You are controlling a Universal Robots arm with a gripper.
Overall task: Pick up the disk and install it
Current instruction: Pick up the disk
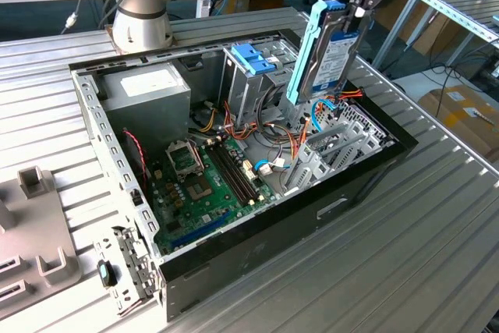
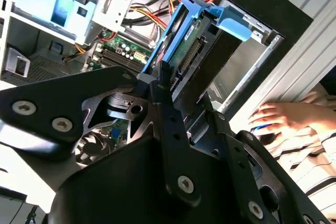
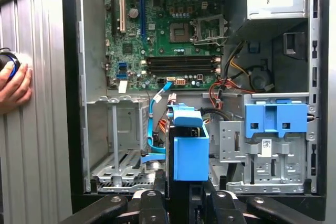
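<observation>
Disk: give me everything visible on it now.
The disk is a flat silver-grey drive with a white label, framed by a light-blue plastic carrier. The gripper clamps its upper end, so it hangs on end, slightly tilted, above the open computer case, over the drive bay at the exterior view's right.

The disk (image 1: 331, 56) hangs upright in the gripper (image 1: 355, 7) over the case (image 1: 257, 247) on the table (image 1: 421, 255), just to the exterior view's right of the drive cage (image 1: 238, 87); the motherboard (image 1: 207, 185) lies inside the case.
</observation>
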